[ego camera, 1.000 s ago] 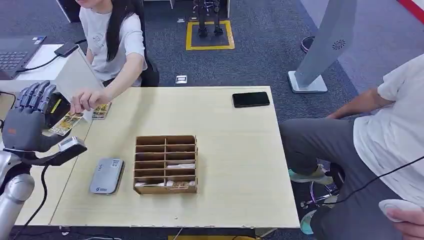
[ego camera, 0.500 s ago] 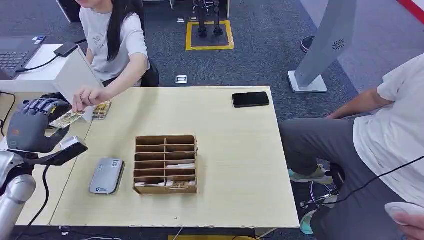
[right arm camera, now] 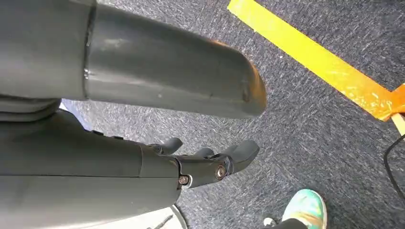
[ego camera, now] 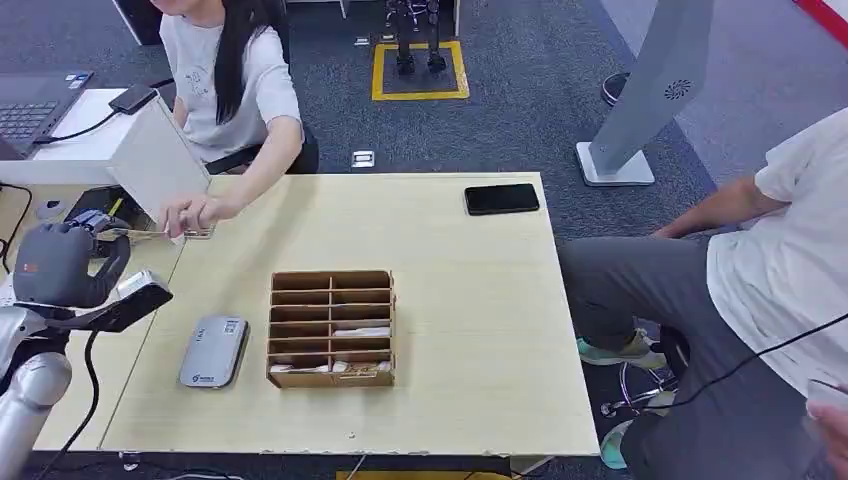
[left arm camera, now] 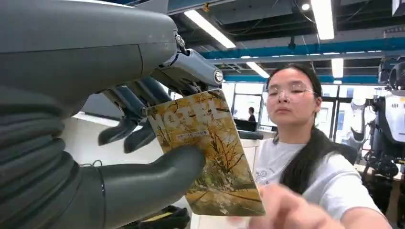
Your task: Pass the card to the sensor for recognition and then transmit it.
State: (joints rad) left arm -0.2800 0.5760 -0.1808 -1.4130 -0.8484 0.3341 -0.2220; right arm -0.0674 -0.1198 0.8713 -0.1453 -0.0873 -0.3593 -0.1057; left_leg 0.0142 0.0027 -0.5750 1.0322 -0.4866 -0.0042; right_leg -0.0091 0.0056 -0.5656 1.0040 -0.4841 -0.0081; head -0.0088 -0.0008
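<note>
My left hand (ego camera: pixel 62 262) is raised at the table's (ego camera: pixel 470 300) left edge, and in the wrist view my thumb (left arm camera: pixel 157 176) presses the card (left arm camera: pixel 207 150) against my darker fingers (left arm camera: pixel 136 102), so I grip it at its near end. The card is yellow-brown with "MOTEL" printed across it. A seated person's hand (ego camera: pixel 190 214) reaches to the card's far end, just beyond my fingers, and seems to touch it; in the wrist view that hand is blurred. Below my left hand, on the table, lies the grey sensor (ego camera: pixel 214 351), well apart from the card. Beside the sensor, away from my hand, stands a wooden slotted box (ego camera: pixel 332 328). A black phone (ego camera: pixel 501 198) lies at the table's far side. My right hand (right arm camera: pixel 210 160) hangs over the carpet (right arm camera: pixel 305 119), fingers slightly curled and apart, holding nothing.
</note>
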